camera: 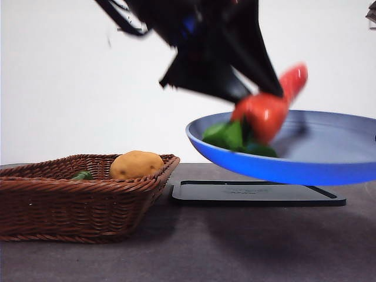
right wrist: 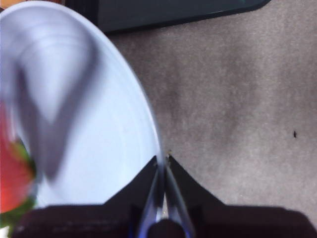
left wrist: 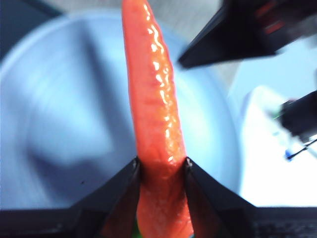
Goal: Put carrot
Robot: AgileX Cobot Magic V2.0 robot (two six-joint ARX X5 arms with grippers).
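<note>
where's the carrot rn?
The carrot is in the left claw, tilted over the blue plate at front-view right, leaves down. The right claw holds that plate's rim above the table.

1 carrot [camera: 267, 106], 1 potato [camera: 136, 164], 1 plate [camera: 329, 167], 1 basket [camera: 70, 202].

Orange-red carrot [camera: 267, 111] with seemingly green leaves, blue plate [camera: 294, 167], brown basket [camera: 70, 200]

carrot [camera: 267, 108] motion-blurred | plate [camera: 329, 153] cut by edge | green vegetable [camera: 83, 175] mostly hidden, seemingly
</note>
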